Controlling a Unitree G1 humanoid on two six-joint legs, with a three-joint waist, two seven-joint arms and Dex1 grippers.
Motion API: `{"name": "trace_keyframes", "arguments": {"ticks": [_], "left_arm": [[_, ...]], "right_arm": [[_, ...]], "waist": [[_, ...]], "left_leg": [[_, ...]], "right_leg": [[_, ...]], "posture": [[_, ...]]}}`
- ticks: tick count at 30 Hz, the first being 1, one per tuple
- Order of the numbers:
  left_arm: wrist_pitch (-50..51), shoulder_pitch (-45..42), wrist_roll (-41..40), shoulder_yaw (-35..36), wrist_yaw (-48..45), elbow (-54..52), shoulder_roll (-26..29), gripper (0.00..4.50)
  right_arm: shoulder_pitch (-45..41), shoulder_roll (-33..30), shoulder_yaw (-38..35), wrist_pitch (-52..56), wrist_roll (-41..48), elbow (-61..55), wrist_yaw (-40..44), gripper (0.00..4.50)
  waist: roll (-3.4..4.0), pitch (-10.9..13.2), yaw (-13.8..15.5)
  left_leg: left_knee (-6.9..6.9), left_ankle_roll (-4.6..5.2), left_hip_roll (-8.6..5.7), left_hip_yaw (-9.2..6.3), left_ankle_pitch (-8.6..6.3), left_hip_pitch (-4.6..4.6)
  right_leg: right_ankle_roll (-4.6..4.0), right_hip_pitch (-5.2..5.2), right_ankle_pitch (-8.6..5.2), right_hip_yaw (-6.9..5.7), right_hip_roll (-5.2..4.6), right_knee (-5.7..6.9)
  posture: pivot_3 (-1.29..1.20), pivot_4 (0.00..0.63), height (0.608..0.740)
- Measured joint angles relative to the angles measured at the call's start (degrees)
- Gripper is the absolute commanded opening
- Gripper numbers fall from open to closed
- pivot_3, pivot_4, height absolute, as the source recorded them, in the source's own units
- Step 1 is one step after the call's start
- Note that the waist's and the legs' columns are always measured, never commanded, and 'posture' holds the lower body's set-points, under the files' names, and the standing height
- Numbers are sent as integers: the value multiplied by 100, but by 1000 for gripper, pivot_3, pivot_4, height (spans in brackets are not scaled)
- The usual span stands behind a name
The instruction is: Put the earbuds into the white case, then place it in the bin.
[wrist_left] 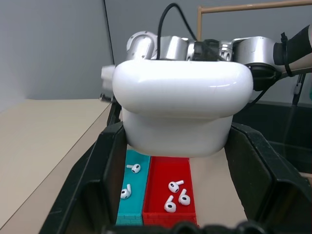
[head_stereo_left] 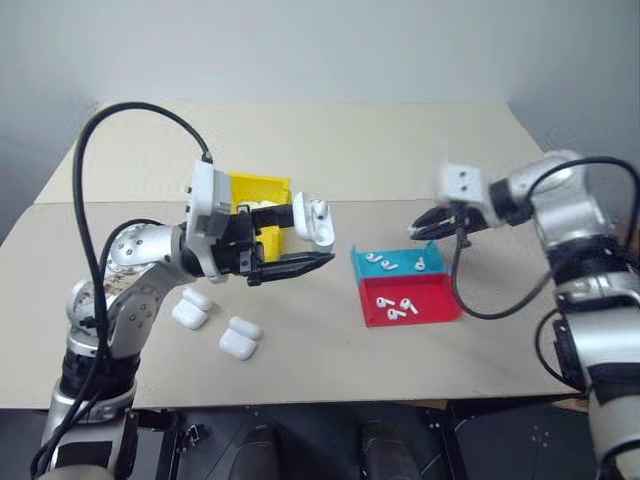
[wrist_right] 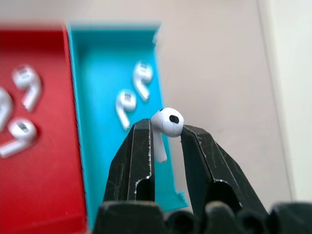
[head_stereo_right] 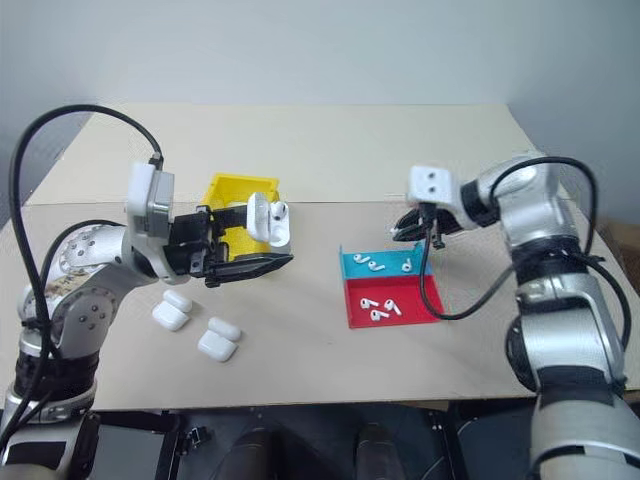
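Right wrist view: right tool point(wrist_right: 165, 139) pinches a glossy white stemmed earbud point(wrist_right: 166, 127) by its head

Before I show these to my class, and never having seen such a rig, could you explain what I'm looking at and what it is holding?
It is a humanoid robot with two arms, each ending in a gripper with two black fingers. Two pictures come from cameras in its head, looking down over a tan table. The other two come from a camera on each wrist, looking along that gripper's fingers.

The left gripper is shut on an open white case, held in the air. The right gripper pinches one earbud by its head, above the trays.

On the table lie a yellow bin, a blue tray with three earbuds, a red tray with three more, and two more open cases.
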Motion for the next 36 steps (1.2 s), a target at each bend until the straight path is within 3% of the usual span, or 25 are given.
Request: {"name": "trace_keyframes", "arguments": {"ticks": [3,9,15,22,33,36], "left_arm": [[-3,-108,-13,-28,-89,127,-111,2773],[-4,-397,8,-187,-171,457,-391,2773],[-3,-595,35,-371,-198,679,-612,2773],[-5,-734,141,-465,-292,833,-750,2773],[-4,-800,265,-466,-432,932,-746,2773],[-4,-800,264,-467,-432,926,-749,2773]], "right_arm": [[771,6,-777,1550,1154,-1757,-279,645],[1515,780,-2839,4603,4186,-4539,-2238,645],[1649,1328,-3122,5365,6163,-5847,-4201,645],[1784,1455,-2343,5227,6527,-6096,-5132,645],[2026,1049,-1806,4615,6296,-6219,-5273,645],[2066,933,-1766,4530,6285,-6221,-5251,1657]], "waist": [[1,1,16],[0,0,36],[0,0,19],[0,0,18],[0,0,20],[0,0,21]], "left_leg": [[4,1,0,0,0,1],[4,2,-1,-3,-1,14],[3,3,-1,-4,-1,6],[4,4,-2,-7,-1,2],[4,6,-2,-11,-1,1],[4,6,-2,-11,-1,1]], "right_leg": [[0,0,0,2,0,3],[0,13,0,2,0,-8],[0,4,0,5,1,-7],[0,3,0,4,0,-7],[0,4,0,2,1,-11],[0,3,0,2,0,-12]], "posture": [[0,150,740],[0,150,740],[0,150,740],[0,150,740],[0,150,740],[0,150,740]]}}
